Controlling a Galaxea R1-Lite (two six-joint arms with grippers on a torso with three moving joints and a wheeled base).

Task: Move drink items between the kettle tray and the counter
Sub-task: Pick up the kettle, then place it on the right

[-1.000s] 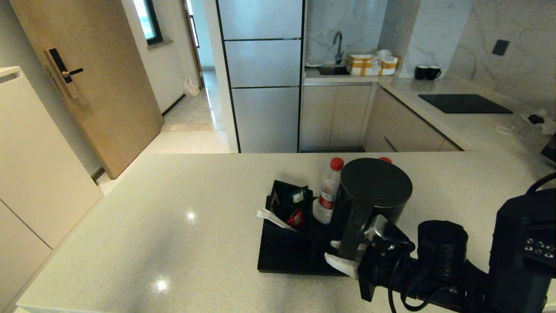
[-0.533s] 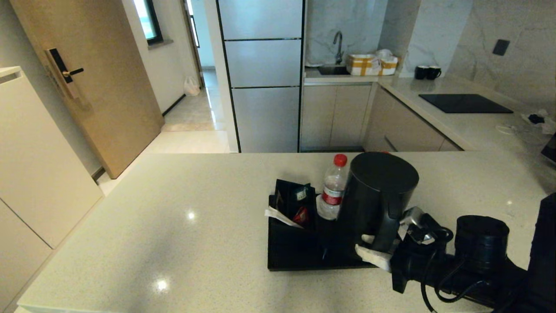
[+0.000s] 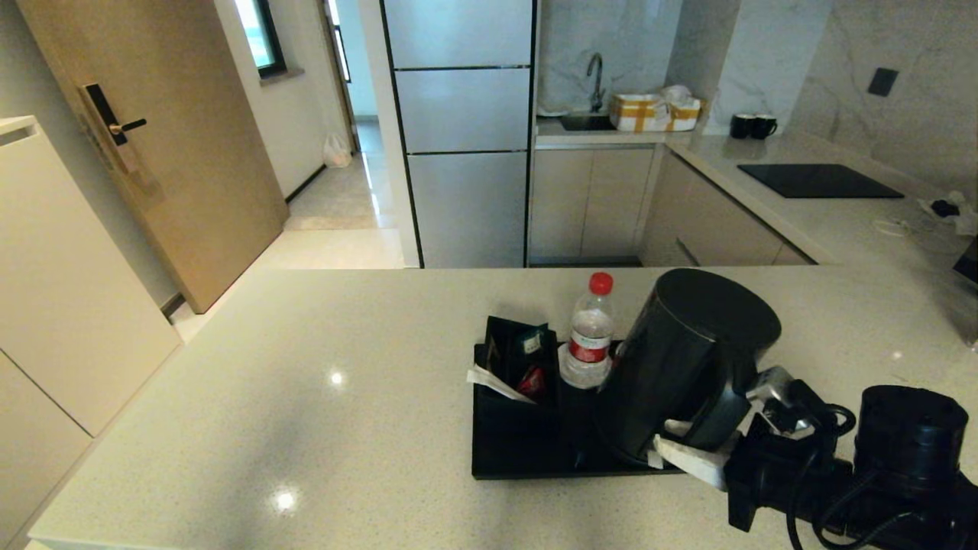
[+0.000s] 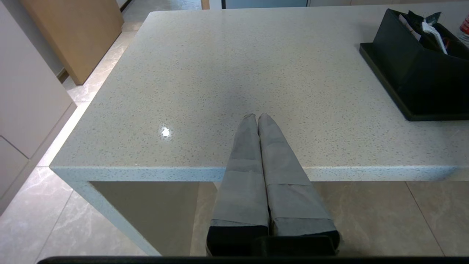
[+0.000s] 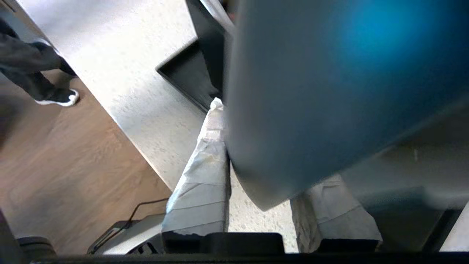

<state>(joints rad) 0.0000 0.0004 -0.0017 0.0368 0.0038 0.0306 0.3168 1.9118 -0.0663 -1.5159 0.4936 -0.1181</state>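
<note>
Right gripper (image 3: 691, 451): you have it clamped on the handle of the kettle (image 3: 688, 359), one white-wrapped finger on each side of the handle, near the tray's front right corner.
Kettle: you are holding it tilted, its flat lid leaning toward the table's right side; its lower end hangs over the right end of the tray (image 3: 519, 454). Whether its bottom touches the tray you cannot tell from the head view. In the right wrist view the kettle body (image 5: 329, 91) fills most of the picture between the two fingers (image 5: 205, 176).
Tray: it lies on the table (image 3: 306, 397) toward the front edge, right of the middle.
Water bottle (image 3: 588, 336): it stands upright at the tray's back edge, just beside the kettle on its left. Only one bottle shows.
Sachet box (image 3: 516, 355): it sits at the tray's back left corner, packets sticking out of it.
Left gripper (image 4: 257, 119): you have it parked with its fingers pressed together and holding nothing, tips over the table's front edge, well to the left of the tray.
Black mugs (image 3: 752, 126): two stand on the far worktop beyond the cooktop (image 3: 821, 181).
</note>
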